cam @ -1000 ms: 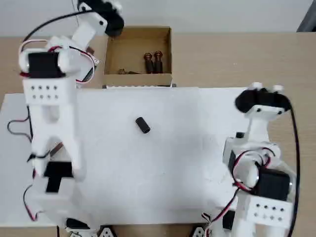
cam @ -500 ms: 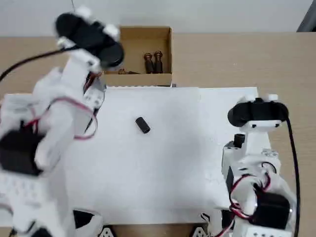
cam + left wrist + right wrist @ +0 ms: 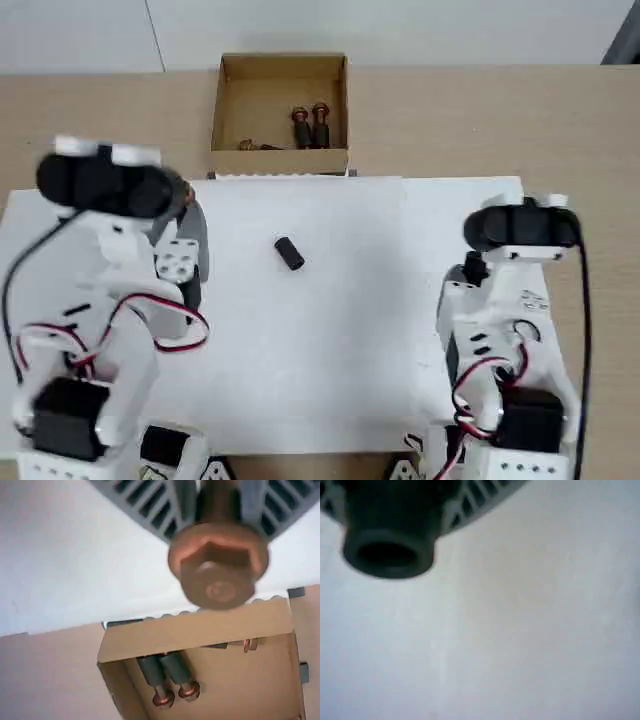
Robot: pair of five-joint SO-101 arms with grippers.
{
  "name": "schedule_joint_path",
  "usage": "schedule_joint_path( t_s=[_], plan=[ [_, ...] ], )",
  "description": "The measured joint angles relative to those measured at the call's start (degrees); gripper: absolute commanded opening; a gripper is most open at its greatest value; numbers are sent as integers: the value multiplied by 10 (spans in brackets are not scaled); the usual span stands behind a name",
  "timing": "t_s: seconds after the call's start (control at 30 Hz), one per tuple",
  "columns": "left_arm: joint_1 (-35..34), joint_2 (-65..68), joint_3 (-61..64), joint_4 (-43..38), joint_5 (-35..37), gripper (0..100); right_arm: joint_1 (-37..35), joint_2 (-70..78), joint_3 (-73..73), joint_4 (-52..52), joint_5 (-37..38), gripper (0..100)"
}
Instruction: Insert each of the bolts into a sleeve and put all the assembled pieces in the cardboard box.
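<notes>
At the left, the left jaws are clamped on a bolt (image 3: 218, 565). The box (image 3: 283, 160), upper centre, holds three assembled pieces (image 3: 310, 125), and a loose sleeve (image 3: 289, 253) lies mid-frame on the white surface (image 3: 350, 350). At the right, the right jaws grip a second sleeve (image 3: 388, 552).

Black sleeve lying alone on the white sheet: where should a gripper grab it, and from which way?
Grab the black sleeve around its middle, coming straight down from above. It lies flat on its side on the white sheet, slightly slanted, with nothing touching it, so the fingers should probably close on its two long curved sides, not its open ends.
</notes>
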State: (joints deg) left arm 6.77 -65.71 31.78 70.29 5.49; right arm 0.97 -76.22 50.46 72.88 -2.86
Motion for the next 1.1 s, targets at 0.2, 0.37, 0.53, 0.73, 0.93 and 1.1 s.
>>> schedule_joint_path(
  t_s=[0.2, 0.37, 0.53, 0.73, 0.93, 1.1],
  plan=[
    [0, -137, 178, -96, 1, 5, -68, 0, 59, -66, 0, 3],
    [0, -241, 284, -133, 13, 5, -120, 0, 102, -135, 0, 3],
    [0, -315, 345, -135, 73, 5, -170, 0, 156, -215, 0, 3],
    [2, -373, 384, -135, 150, 5, -238, 0, 212, -276, 0, 3],
    [2, -377, 389, -135, 230, 5, -327, 0, 253, -324, 0, 3],
    [2, -377, 389, -136, 295, 5, -389, 0, 287, -378, 0, 3]
  ],
)
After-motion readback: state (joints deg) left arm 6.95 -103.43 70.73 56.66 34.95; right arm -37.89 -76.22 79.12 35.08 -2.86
